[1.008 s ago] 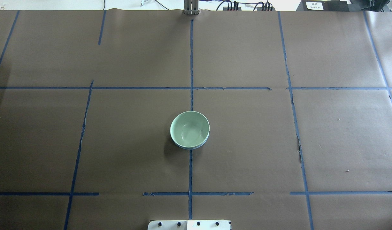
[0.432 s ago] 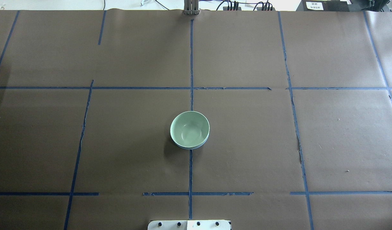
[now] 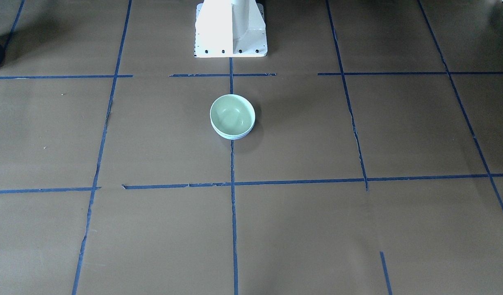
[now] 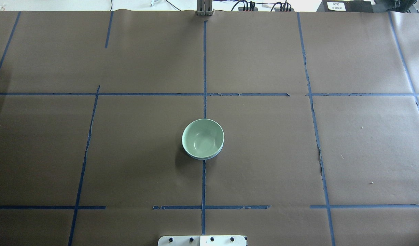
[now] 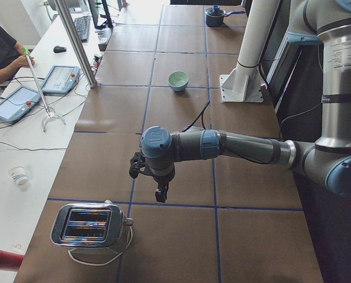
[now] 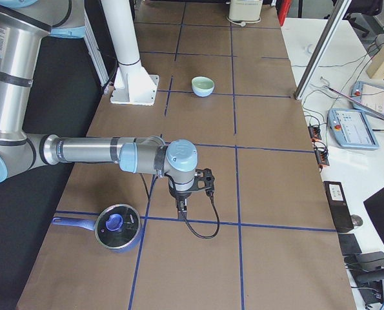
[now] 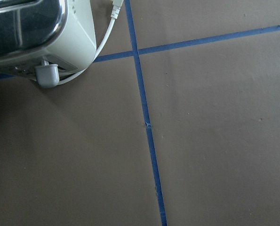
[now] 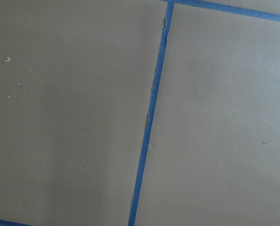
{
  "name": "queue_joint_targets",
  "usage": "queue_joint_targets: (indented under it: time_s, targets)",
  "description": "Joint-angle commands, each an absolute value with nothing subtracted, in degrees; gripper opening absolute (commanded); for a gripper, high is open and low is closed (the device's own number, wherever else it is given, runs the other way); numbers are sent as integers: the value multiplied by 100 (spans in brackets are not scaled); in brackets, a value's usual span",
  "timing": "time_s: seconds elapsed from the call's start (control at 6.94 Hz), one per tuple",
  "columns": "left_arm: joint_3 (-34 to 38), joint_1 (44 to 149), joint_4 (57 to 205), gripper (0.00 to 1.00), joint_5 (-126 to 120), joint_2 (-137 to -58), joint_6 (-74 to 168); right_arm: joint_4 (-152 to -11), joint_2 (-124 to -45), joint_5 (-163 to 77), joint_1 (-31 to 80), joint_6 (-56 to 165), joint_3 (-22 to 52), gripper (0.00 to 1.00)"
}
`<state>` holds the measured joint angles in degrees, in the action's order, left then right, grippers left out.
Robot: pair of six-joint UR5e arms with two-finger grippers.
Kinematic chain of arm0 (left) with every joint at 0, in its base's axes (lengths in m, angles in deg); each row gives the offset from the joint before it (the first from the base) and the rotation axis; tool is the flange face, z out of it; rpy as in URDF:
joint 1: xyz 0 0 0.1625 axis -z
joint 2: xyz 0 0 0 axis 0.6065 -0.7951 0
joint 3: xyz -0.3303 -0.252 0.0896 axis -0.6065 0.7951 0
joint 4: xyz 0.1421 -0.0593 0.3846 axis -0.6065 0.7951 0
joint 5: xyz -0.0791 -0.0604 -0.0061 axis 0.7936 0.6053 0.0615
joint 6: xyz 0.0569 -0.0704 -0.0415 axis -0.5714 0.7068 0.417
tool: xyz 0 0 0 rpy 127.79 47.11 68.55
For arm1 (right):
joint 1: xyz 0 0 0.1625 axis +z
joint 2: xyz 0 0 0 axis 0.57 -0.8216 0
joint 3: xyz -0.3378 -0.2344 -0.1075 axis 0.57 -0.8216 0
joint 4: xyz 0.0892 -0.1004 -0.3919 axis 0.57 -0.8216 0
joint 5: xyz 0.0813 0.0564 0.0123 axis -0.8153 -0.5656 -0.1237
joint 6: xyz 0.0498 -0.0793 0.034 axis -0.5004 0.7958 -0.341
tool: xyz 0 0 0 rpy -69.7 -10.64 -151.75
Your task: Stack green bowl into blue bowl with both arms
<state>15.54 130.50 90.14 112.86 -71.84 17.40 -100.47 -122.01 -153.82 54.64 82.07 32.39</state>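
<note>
The green bowl point(image 4: 202, 138) sits nested inside the blue bowl point(image 4: 205, 158) at the table's middle, on the centre tape line. Only a thin pale blue rim shows under it. The stack also shows in the front view, green bowl point(image 3: 232, 112) over blue rim point(image 3: 233, 137), and small in the side views point(image 5: 178, 78) point(image 6: 202, 84). My left gripper point(image 5: 161, 193) hangs over the table near the toaster, far from the bowls. My right gripper point(image 6: 182, 205) hangs near the pot, also far away. I cannot tell whether either is open or shut. Neither holds anything that shows.
A chrome toaster point(image 5: 92, 227) with a white cord stands at the left end, also in the left wrist view point(image 7: 31, 33). A blue lidded pot point(image 6: 117, 227) stands at the right end. The white pedestal point(image 3: 231, 26) stands on the near side of the bowls. An operator point(image 5: 1, 50) sits beside the table.
</note>
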Motion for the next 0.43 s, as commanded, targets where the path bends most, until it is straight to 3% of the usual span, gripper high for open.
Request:
queue_joint_targets:
  time_s: [0.0,0.29]
  targets:
    - [1509,13050,9017,100,11294,-7176,1730,-10047,-12196,-15387,5463,8175,3260,100]
    - [1473,13050,9017,100,11294,-7176,1721,-10056,-12205,-15413,5463,8166,3260,100]
